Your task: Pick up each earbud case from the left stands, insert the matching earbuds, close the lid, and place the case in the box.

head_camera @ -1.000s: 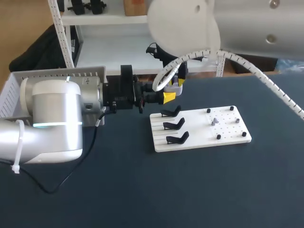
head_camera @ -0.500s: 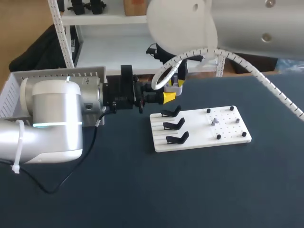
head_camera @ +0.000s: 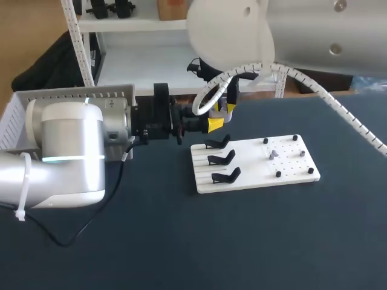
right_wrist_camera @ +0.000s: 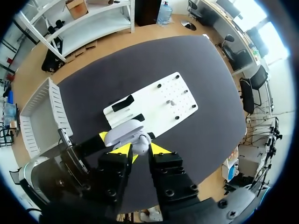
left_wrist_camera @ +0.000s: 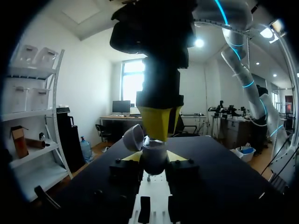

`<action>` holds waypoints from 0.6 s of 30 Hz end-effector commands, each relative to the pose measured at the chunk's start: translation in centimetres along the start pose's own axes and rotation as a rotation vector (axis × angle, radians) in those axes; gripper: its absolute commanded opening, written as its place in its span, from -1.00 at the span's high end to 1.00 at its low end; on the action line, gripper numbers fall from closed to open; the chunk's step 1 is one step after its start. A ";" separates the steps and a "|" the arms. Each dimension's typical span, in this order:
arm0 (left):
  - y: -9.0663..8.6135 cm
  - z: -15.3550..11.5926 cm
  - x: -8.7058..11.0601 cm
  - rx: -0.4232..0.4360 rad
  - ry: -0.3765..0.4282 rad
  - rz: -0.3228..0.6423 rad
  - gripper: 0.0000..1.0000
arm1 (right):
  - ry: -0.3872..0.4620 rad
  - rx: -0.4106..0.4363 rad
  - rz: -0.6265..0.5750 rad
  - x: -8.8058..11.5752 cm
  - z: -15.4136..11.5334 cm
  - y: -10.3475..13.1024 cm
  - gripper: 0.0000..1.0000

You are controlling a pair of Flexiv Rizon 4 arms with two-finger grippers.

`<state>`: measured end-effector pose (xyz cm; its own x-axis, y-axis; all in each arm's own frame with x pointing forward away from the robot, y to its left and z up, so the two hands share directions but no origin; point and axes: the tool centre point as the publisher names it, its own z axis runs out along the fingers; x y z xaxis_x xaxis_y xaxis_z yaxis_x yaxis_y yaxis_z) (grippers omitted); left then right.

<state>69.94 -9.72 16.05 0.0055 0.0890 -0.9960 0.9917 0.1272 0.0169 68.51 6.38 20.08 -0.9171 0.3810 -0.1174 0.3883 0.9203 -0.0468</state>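
Above the far edge of the table (head_camera: pixel 181 241), the left gripper (left_wrist_camera: pixel 154 157) is clamped on the case (left_wrist_camera: pixel 155 162), with one yellow tip against each side of the grey body. The case is upright and clear of the table. Its lid (left_wrist_camera: pixel 133 136) is hinged open and tilted to one side.

The right gripper (left_wrist_camera: pixel 156 137) comes down from above, with its yellow tips at the open top of the case. Whether it is pinching anything cannot be determined. In the right wrist view, the case and its open lid lie directly ahead of that gripper.

The left arm enters level from the left. The right arm descends from the upper right, with a white coiled cable (head_camera: pixel 314 84) along it.

On the table, just in front of the grippers, lies the white board (head_camera: pixel 254 166).
- Three black stands (head_camera: pixel 221 158) occupy its left part in a row. None of them holds a case.
- Its right part carries black pegs (head_camera: pixel 278 174) and a small grey piece (head_camera: pixel 273 153), too small to identify.

The white box (head_camera: pixel 15 118) sits at the table's left edge, well apart from the board.
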 end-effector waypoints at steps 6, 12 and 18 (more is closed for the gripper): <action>0.0 0.0 -0.1 -0.003 -0.004 0.002 1.00 | -0.005 -0.008 0.005 0.8 -0.9 -0.6 0.25; 0.0 0.0 -0.1 -0.003 -0.004 0.002 1.00 | -0.030 -0.109 -0.026 2.4 -1.7 -3.6 0.10; 0.0 0.0 -0.1 -0.003 -0.004 0.002 1.00 | -0.108 -0.179 -0.141 3.4 -1.9 -5.8 -0.95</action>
<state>69.96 -9.71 16.15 0.0062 0.0878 -0.9961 0.9917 0.1272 0.0174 65.77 5.25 22.01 -0.9583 0.2515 -0.1354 0.2562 0.9665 -0.0178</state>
